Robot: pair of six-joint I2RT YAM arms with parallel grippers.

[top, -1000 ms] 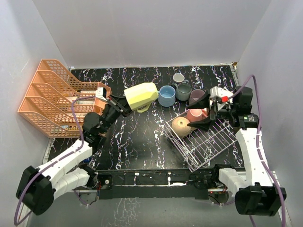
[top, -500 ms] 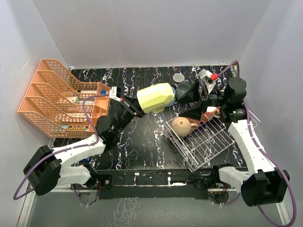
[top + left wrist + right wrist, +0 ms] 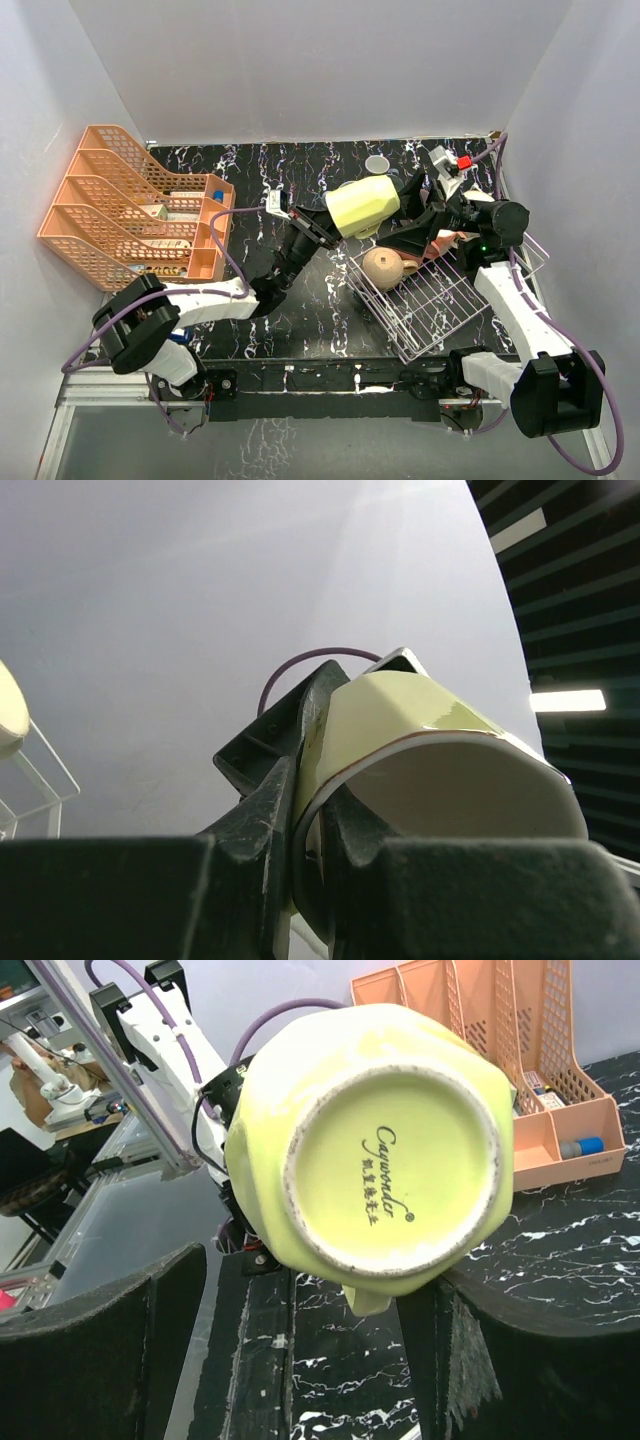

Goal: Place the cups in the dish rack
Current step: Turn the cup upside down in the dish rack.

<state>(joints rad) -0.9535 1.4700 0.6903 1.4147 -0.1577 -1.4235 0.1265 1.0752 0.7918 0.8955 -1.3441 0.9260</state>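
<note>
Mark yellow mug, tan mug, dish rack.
pale yellow mug [image 3: 362, 207]: top external, side wall.
tan mug [image 3: 381, 267]: top external, rounded body.
dish rack [image 3: 445, 300]: top external, bare wire floor.

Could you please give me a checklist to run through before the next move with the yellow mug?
1. Is the left gripper shut on the yellow mug rim: ok.
2. Is the right gripper open: ok.
3. Does the mug base face the right gripper, between its fingers: ok.
4. Are those fingers touching the mug: cannot tell.
5. Does the rack have bare room beside the peach mug: ok.
</note>
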